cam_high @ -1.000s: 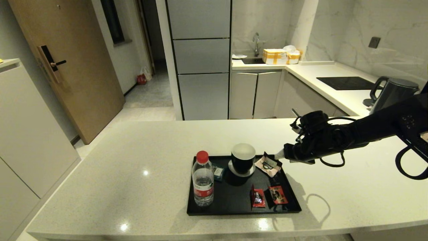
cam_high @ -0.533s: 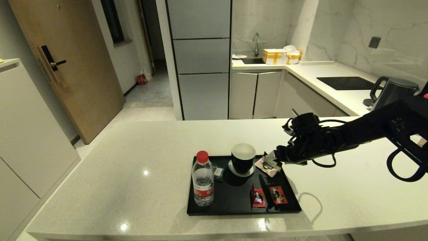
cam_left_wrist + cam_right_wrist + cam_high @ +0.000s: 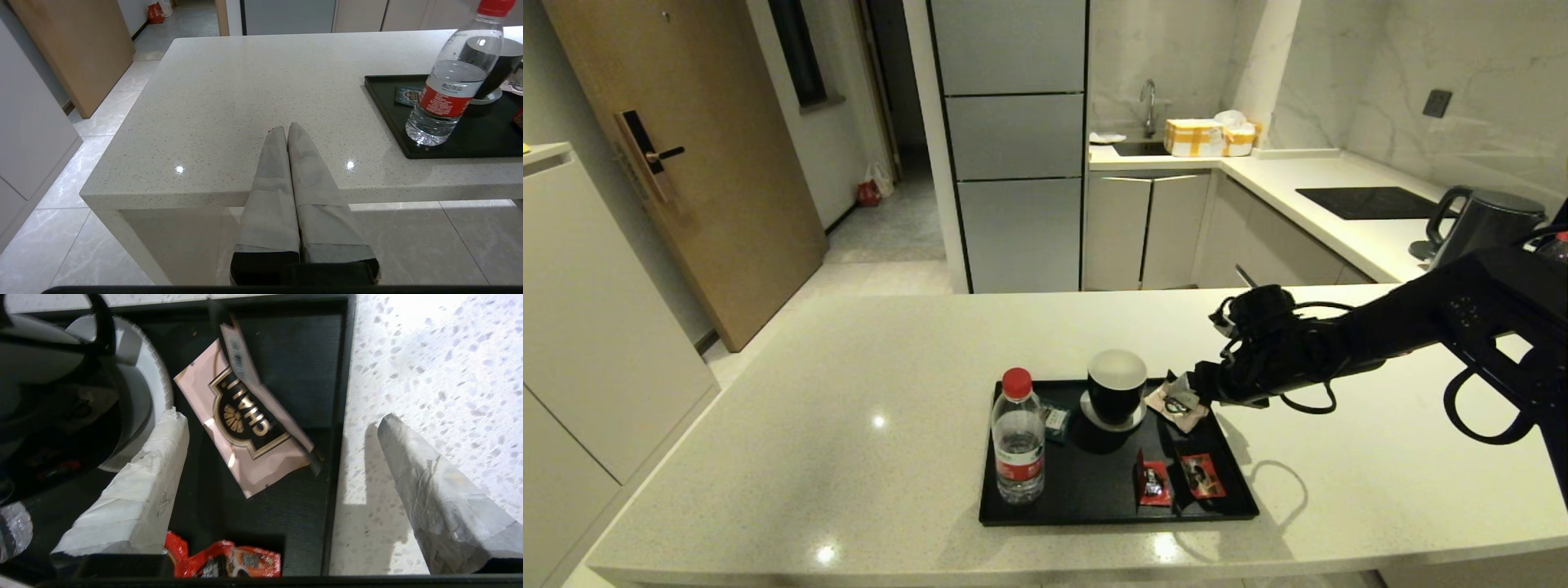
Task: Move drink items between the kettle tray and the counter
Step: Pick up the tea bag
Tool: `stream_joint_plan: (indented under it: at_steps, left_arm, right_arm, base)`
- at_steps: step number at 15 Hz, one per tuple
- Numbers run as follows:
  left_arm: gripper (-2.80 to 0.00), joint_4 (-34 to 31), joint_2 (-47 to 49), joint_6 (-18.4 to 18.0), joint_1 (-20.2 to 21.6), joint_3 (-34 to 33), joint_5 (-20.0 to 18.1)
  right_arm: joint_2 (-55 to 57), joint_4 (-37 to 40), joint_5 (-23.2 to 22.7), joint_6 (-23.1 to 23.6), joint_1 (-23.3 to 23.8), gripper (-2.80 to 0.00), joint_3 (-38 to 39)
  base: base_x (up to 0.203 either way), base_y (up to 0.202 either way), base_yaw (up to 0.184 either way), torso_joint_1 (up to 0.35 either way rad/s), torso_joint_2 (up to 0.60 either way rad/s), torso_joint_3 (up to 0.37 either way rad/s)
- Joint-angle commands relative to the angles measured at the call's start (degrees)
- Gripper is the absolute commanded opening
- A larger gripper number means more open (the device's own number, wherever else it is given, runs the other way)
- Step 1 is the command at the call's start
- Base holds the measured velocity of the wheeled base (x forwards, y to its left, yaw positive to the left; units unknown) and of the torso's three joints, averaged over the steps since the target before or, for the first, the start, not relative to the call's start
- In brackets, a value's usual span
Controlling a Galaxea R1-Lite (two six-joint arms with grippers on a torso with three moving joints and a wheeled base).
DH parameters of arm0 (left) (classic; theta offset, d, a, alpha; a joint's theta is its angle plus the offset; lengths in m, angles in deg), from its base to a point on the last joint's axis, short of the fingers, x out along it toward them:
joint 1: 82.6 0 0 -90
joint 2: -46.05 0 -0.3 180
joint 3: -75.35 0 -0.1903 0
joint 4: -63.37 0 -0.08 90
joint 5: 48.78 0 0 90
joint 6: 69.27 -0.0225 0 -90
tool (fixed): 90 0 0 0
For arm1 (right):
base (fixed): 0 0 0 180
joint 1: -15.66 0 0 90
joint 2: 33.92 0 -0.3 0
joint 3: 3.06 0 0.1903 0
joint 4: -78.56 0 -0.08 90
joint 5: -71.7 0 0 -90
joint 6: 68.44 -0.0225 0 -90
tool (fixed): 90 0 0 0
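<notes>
Sachet (image 3: 245,428) — pale beige, printed with a black badge that reads "CHALI" under a small fan-shaped emblem — lies slanted in the far right corner of the kettle tray (image 3: 1045,513), just beside the saucer of the black cup (image 3: 1116,385). Right gripper (image 3: 282,420) hangs directly over it with its taped fingers (image 3: 135,490) spread wide: one finger is above the tray floor next to the saucer, the other is out past the tray's right rim, over the counter (image 3: 792,408). Neither finger touches the sachet. Water bottle (image 3: 1018,437), clear with a red cap and a red label whose white writing is too small to read, stands upright in the tray's near left corner. Close behind the bottle lies a small dark packet (image 3: 1056,420), its print unreadable. Two red sachets (image 3: 1176,478) lie side by side near the tray's front right edge. Left gripper (image 3: 286,130) is parked off the counter's near left edge, raised and well apart from the tray — its fingers pressed together, holding nothing. A black kettle (image 3: 1482,224) stands on the worktop behind the right arm.
</notes>
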Motion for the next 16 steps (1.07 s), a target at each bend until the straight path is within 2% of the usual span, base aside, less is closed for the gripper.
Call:
stream_joint_plan:
  at_steps: [1, 4, 5, 16]
  left_arm:
    - [-2.8, 0.0, -0.11, -0.02, 0.0, 0.0, -0.01]
    - [-2.8, 0.0, -0.11, -0.02, 0.0, 0.0, -0.01]
    - [-2.8, 0.0, -0.11, -0.02, 0.0, 0.0, 0.08]
    - [-2.8, 0.0, -0.11, -0.02, 0.0, 0.0, -0.01]
  right_arm:
    - [1.16, -0.43, 0.02, -0.09, -0.03, 0.0, -1.42]
    - [1.37, -2.19, 1.15, -0.09, -0.12, 0.0, -2.12]
    - [1.81, -2.47, 1.43, -0.12, -0.39, -2.8, -2.2]
    - [2.68, -2.13, 1.93, -0.18, -0.55, -2.8, -2.86]
  base:
    - [0.0, 0.0, 0.0, 0.0, 0.0, 0.0]
    - [0.0, 0.0, 0.0, 0.0, 0.0, 0.0]
    - [0.0, 0.0, 0.0, 0.0, 0.0, 0.0]
    - [0.0, 0.0, 0.0, 0.0, 0.0, 0.0]
